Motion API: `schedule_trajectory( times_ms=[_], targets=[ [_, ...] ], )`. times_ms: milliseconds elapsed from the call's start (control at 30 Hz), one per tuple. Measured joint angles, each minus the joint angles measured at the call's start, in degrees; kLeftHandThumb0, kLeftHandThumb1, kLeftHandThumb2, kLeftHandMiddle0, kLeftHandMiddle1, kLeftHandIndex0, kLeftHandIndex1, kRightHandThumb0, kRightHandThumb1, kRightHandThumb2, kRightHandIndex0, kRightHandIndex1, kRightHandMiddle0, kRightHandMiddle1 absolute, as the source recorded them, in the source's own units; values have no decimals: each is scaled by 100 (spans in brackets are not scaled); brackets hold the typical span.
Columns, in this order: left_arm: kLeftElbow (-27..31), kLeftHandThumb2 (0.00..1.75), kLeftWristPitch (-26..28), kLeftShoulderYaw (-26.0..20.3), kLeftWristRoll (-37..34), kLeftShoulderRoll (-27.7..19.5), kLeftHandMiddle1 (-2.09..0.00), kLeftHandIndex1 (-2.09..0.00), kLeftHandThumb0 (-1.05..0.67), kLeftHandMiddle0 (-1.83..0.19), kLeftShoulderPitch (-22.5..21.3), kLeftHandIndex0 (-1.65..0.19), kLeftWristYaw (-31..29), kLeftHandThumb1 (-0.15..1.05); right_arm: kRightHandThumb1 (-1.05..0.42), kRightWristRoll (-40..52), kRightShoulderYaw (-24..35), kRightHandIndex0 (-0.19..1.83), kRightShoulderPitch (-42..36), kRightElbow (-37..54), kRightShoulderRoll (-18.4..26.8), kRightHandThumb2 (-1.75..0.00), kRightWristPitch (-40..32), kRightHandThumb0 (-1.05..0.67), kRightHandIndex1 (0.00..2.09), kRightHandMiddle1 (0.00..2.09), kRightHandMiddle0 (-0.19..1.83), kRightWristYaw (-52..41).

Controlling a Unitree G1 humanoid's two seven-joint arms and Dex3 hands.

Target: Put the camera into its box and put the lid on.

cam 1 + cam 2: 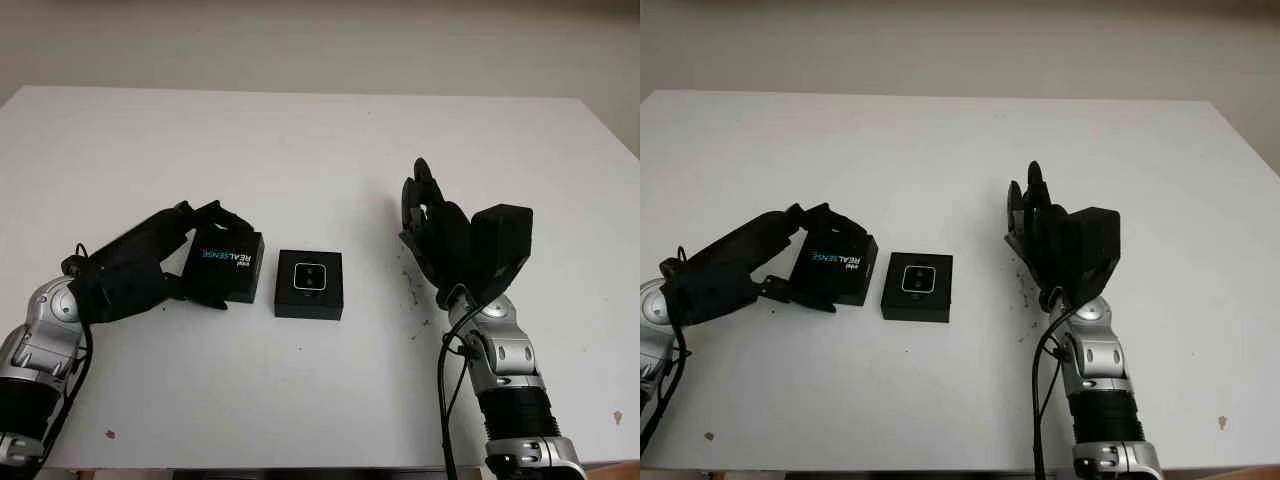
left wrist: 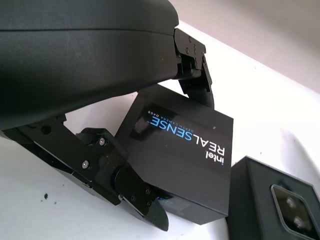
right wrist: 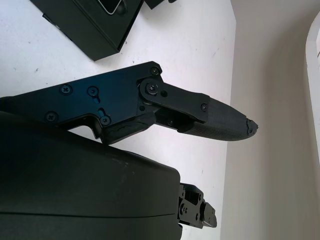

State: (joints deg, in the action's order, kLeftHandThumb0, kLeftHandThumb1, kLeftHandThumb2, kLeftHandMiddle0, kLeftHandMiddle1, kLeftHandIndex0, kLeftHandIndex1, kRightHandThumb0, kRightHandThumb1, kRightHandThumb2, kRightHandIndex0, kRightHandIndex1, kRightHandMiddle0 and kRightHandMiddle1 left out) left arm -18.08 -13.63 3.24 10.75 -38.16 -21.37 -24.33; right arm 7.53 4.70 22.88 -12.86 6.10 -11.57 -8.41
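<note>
The left hand (image 1: 190,250) is gripping the lid (image 1: 226,266).
Its fingers (image 2: 135,192) are squeezing the lid's two sides, just beside the box (image 1: 309,285) holding the camera (image 1: 310,277); the right hand (image 1: 432,225) is hanging open, well apart.

Looks like a lab or test room rather than a home; plain white table (image 1: 300,140) set against a bare, pale wall (image 1: 320,40), with no furnishing or decoration around it; small dark specks and scuff marks (image 1: 410,290) scattered on the tabletop, as on a well-used work surface; on it a black lid (image 1: 226,264) printed "intel REALSENSE", beside an open black box (image 1: 309,285) with a depth camera (image 1: 309,279) inside.
</note>
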Motion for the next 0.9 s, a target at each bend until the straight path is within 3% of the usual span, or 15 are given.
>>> schedule_trajectory(
  times_ms=[267, 433, 667, 900],
  targets=[
    [521, 5, 644, -282, -328, 33, -156, -137, -25, -29, 5, -26, -44, 97, -105, -3, -4, -19, -34, 27, -10, -70, -21, -66, 0, 0, -19, -8],
    [1377, 5, 1700, -338, -271, 31, -159, -139, -26, -31, -41, -26, -146, 96, -105, -10, -35, -19, -44, 26, -29, -69, -18, -68, 0, 0, -19, -31],
    [2672, 5, 2975, -209, -73, -5, -143, -136, -23, -34, -178, -30, -546, 96, -105, -48, -98, -19, -51, 24, -103, -68, 40, -71, 0, 0, -19, 63],
    [3385, 5, 4096, 54, -105, 37, -149, -138, -23, -40, -277, -30, -895, 95, -105, -150, -133, -19, -65, 17, -203, -69, 235, -73, 0, 0, -19, 181]
  ],
)
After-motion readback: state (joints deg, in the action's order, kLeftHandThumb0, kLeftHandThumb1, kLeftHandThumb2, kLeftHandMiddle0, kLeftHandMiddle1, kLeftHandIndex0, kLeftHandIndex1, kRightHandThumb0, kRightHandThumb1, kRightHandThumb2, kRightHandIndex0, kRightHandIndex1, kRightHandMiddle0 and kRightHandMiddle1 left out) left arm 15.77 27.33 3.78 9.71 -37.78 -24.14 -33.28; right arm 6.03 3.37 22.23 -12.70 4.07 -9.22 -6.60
